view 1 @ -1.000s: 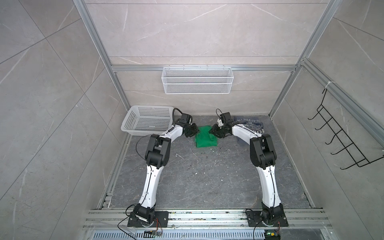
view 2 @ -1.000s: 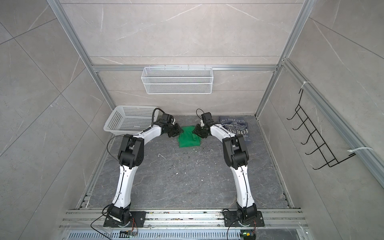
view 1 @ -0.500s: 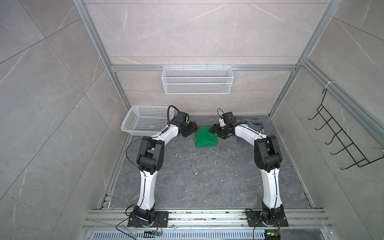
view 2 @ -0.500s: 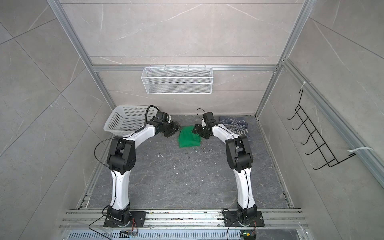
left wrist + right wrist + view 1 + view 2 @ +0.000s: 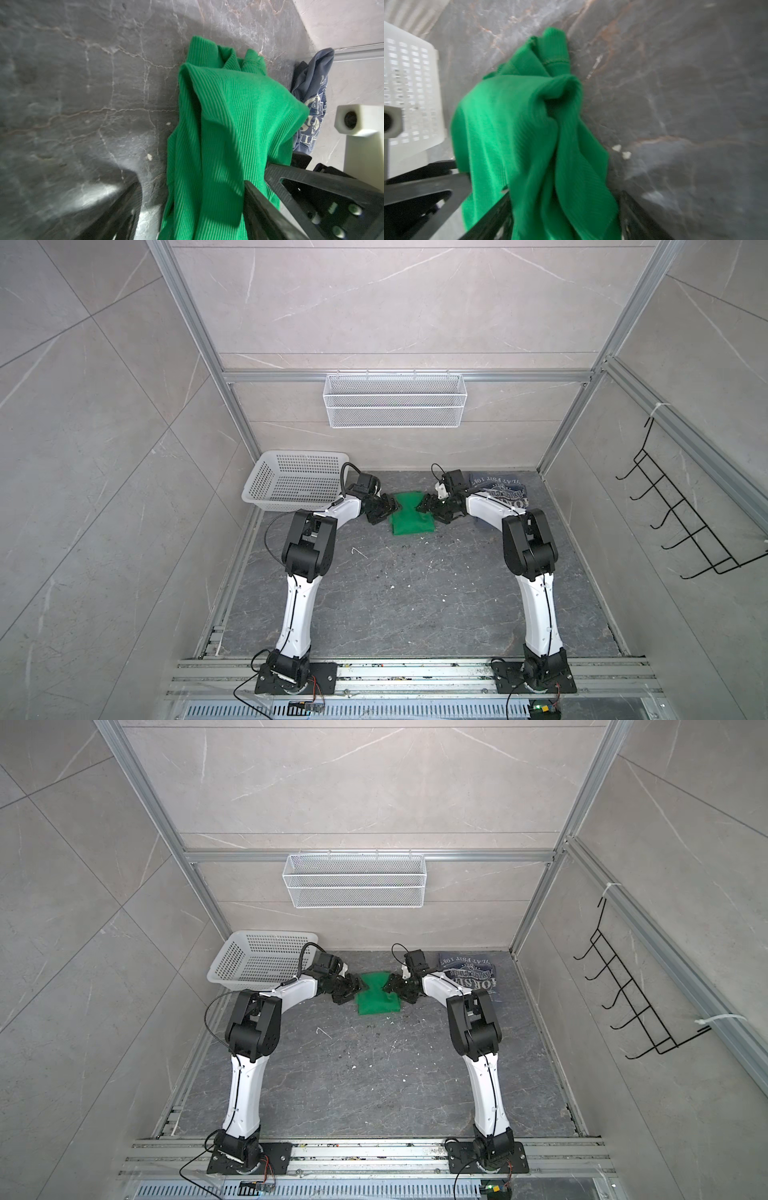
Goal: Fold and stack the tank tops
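On the table (image 5: 395, 593), the blue top (image 5: 505, 491) lies in the back right corner, its print upside down as seen from the front edge. The green top (image 5: 411, 524) lies at back centre, long axis front to back. I cannot tell which end is the neck. The left gripper (image 5: 389, 507) and right gripper (image 5: 427, 506) flank its narrowed middle, jaws spread, with cloth lying between them.

I count two tank tops: one green top (image 5: 413, 524) at frame centre, one blue top (image 5: 505, 491) right of it. One plastic basket (image 5: 266, 472), left of centre. One wire shelf (image 5: 395, 416), upper centre. One hook rack (image 5: 723, 566), right edge. Two arms: left arm (image 5: 297, 605), right arm (image 5: 538, 610).
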Available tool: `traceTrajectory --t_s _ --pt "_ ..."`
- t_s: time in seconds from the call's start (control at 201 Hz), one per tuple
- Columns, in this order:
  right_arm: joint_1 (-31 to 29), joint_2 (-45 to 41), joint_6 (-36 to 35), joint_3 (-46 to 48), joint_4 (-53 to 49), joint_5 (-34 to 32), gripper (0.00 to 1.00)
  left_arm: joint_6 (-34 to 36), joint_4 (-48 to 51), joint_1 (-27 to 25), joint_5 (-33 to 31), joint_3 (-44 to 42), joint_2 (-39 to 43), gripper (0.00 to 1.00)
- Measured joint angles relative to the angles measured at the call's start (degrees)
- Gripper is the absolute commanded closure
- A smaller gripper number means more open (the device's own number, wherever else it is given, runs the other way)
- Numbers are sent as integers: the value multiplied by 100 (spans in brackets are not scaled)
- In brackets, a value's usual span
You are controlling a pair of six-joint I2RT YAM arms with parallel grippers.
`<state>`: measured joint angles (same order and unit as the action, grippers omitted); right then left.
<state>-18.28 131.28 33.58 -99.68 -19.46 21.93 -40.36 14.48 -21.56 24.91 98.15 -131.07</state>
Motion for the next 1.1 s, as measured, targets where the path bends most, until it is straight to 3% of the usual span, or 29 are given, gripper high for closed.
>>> traceTrajectory --t_s 0.319,0.712,0.851,1.095 --pt "-2 87 271 188 636 476 31 -39 -192 -11 201 162 -251 50" --pt "-7 138 448 382 813 546 76 -131 -299 -144 243 157 -339 73" --pt "-4 -72 398 612 723 299 85 -260 -337 -293 245 157 -341 81" --pt "140 -739 260 1152 424 -197 91 -476 -533 -660 247 190 -341 89"
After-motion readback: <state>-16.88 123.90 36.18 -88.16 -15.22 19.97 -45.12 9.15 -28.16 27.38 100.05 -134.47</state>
